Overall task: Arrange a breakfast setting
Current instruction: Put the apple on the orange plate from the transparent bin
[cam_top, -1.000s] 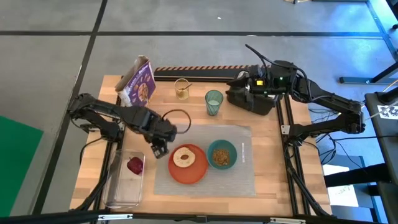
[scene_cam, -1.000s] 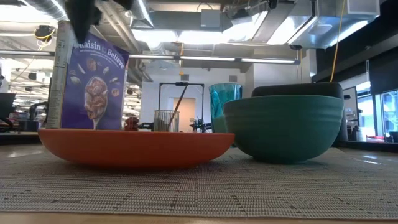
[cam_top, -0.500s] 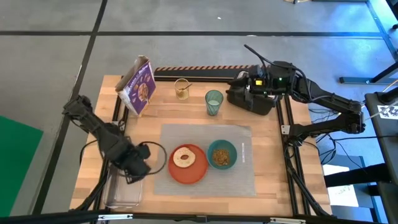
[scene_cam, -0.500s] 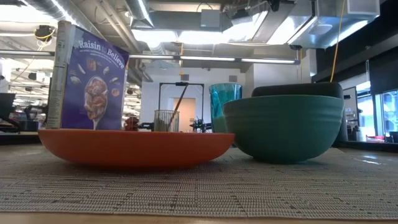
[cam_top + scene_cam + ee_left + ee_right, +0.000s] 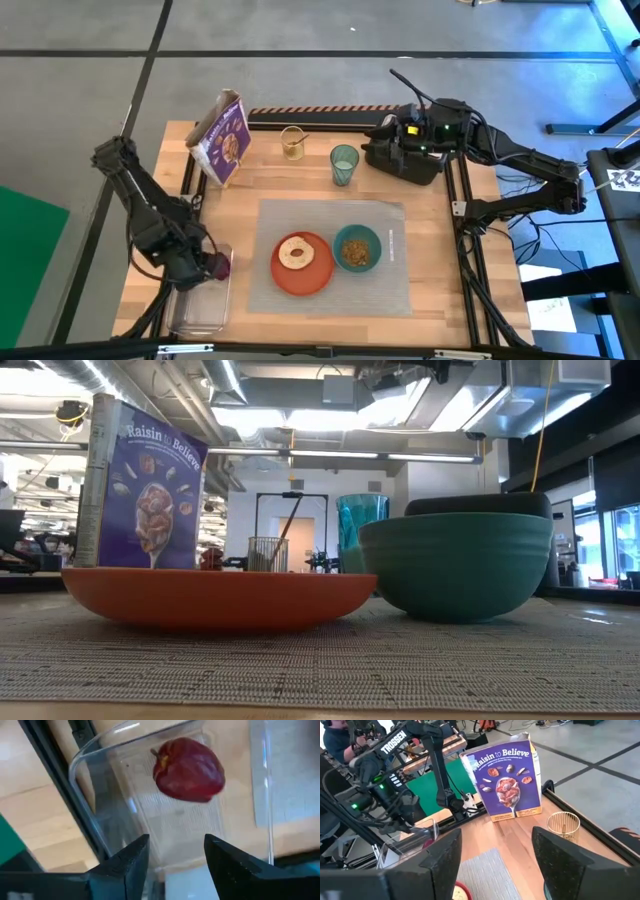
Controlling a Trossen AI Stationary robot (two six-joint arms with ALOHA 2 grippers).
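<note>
Breakfast things sit on a wooden surface, some of them on a grey placemat laid near its front middle. On the placemat's left part is the round orange plate, with a bagel-like ring lying on it; touching or just beside it to the right is the smaller teal bowl, which holds brownish food. In the low view the plate and bowl stand side by side on the woven mat.

Behind the placemat, a purple cereal box stands upright at the back left, a black toaster sits at the back right, and a translucent green cup stands between them, with a small gold wire holder just to its left.

A clear plastic tray lies at the front left corner, close beside the placemat. The dark red fruit rests in the tray's far end. The left gripper hangs over the tray just beside the fruit, its fingers apart with nothing between them, the fruit lying beyond their tips.

The right gripper is over the toaster at the back right, its fingers spread and empty, facing the cereal box across the surface.
</note>
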